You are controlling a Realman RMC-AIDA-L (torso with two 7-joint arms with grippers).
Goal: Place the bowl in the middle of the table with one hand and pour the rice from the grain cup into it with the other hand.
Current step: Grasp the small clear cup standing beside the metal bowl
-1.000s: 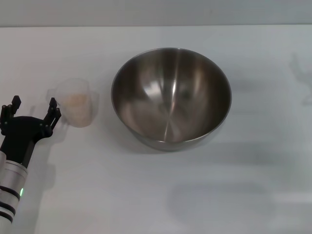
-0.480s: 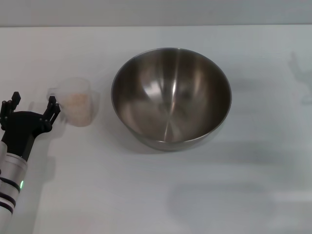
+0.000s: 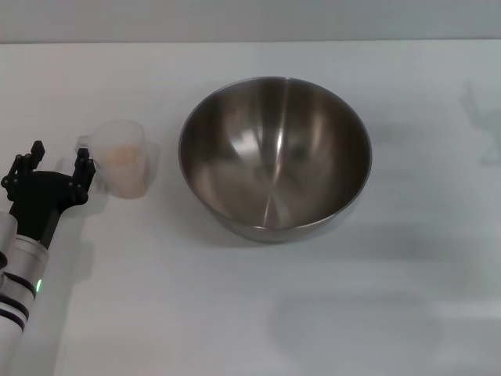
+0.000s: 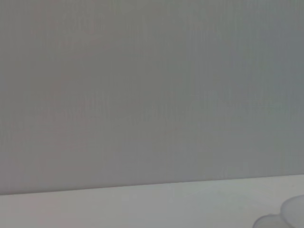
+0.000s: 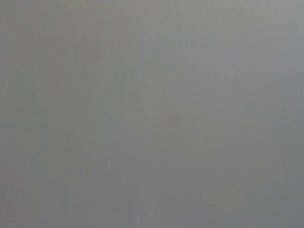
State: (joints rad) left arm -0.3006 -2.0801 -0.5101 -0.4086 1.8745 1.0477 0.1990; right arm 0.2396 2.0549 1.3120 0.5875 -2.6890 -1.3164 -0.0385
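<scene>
The steel bowl [image 3: 275, 157] stands upright on the white table [image 3: 391, 313], near its middle, and is empty inside. The clear grain cup [image 3: 125, 167] stands to its left, a short gap away, with pale rice [image 3: 123, 160] in it. The cup's handle tab [image 3: 84, 144] points left. My left gripper [image 3: 58, 160] is open and empty just left of the cup, with one finger [image 3: 83, 168] close beside the handle tab. The edge of the cup [image 4: 285, 216] shows in the left wrist view. The right gripper is out of view.
The table's far edge [image 3: 250, 42] meets a grey wall at the back. The right wrist view shows only plain grey.
My left gripper has shifted slightly away from me beside the cup, and its fingers look a little closer together. The cup has also shifted slightly away from me; the bowl has not moved.
</scene>
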